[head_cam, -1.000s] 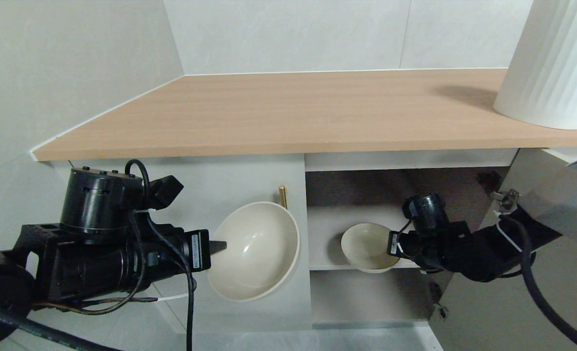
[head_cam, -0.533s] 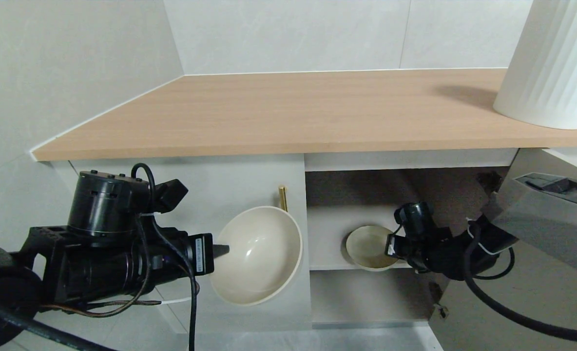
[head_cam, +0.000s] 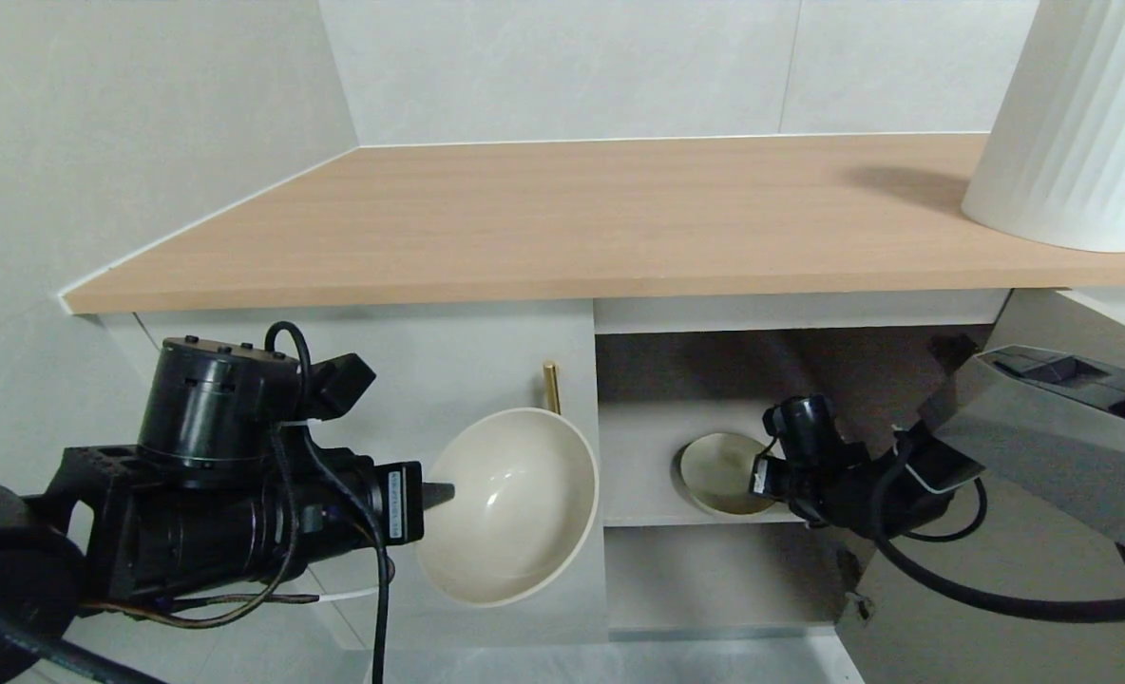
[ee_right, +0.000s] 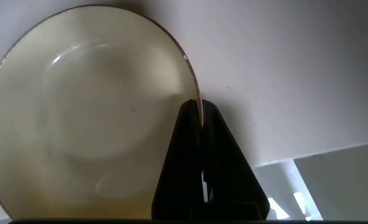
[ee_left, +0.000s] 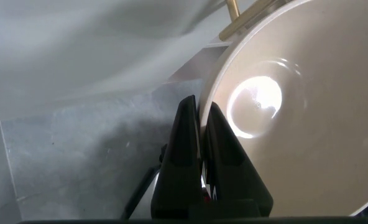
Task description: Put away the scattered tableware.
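My left gripper (head_cam: 439, 494) (ee_left: 201, 121) is shut on the rim of a large cream bowl (head_cam: 513, 505) (ee_left: 296, 106), holding it tilted in front of the closed left cabinet door. My right gripper (head_cam: 760, 472) (ee_right: 200, 112) is shut on the rim of a smaller cream bowl (head_cam: 722, 472) (ee_right: 91, 118), which sits inside the open cabinet over its shelf (head_cam: 638, 518). I cannot tell whether the small bowl rests on the shelf.
A wooden countertop (head_cam: 572, 218) runs above the cabinet, with a tall white ribbed container (head_cam: 1076, 123) at its right end. A brass handle (head_cam: 551, 385) sticks out of the left door just behind the large bowl. The open cabinet door (head_cam: 1057, 418) stands at the right.
My right gripper has carried the small bowl deeper into the cabinet over the shelf. My left gripper and the large bowl have drifted slightly right and down.
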`<state>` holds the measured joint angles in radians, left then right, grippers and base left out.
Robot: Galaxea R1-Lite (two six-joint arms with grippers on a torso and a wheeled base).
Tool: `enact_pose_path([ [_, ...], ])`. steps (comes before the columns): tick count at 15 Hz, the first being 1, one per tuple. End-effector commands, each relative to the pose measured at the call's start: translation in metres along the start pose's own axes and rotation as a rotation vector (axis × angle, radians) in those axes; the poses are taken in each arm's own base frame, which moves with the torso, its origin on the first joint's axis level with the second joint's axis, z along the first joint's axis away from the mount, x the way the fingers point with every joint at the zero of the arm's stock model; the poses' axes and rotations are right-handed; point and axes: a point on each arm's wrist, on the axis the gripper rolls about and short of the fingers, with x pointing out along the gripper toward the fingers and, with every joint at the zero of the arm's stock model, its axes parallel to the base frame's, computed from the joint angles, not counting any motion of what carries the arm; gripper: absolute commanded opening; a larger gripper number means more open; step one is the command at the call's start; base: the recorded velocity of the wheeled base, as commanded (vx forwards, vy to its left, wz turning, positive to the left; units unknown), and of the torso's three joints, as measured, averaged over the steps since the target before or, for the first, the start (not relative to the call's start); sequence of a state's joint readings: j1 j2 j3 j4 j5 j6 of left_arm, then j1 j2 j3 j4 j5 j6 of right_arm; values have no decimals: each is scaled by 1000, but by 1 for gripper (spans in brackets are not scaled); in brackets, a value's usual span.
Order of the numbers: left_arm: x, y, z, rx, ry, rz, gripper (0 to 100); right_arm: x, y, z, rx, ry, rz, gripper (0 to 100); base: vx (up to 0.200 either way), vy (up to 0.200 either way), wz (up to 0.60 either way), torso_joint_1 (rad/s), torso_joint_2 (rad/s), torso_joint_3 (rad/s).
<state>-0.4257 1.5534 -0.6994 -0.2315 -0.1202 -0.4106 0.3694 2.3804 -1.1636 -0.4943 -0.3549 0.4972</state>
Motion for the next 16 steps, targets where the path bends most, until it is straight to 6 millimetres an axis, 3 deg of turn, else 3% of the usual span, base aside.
enact_pose_path([
  [1,1,0,0,0,2,-1,0,3,1,1,3,-5,-1,0,0,0,0,0,0,0],
  [13,16,-4,-9,3,59,-6,0,13,-1,10,29,-49,-35,0,0,0,0,0,0,0],
  [14,18,-4,-9,1,66,-3,0,13,-1,10,29,-49,-35,100,0,0,0,0,0,0],
  [16,21,-4,-11,4,78,-3,0,12,-1,11,33,-52,-31,100,0,0,0,0,0,0],
])
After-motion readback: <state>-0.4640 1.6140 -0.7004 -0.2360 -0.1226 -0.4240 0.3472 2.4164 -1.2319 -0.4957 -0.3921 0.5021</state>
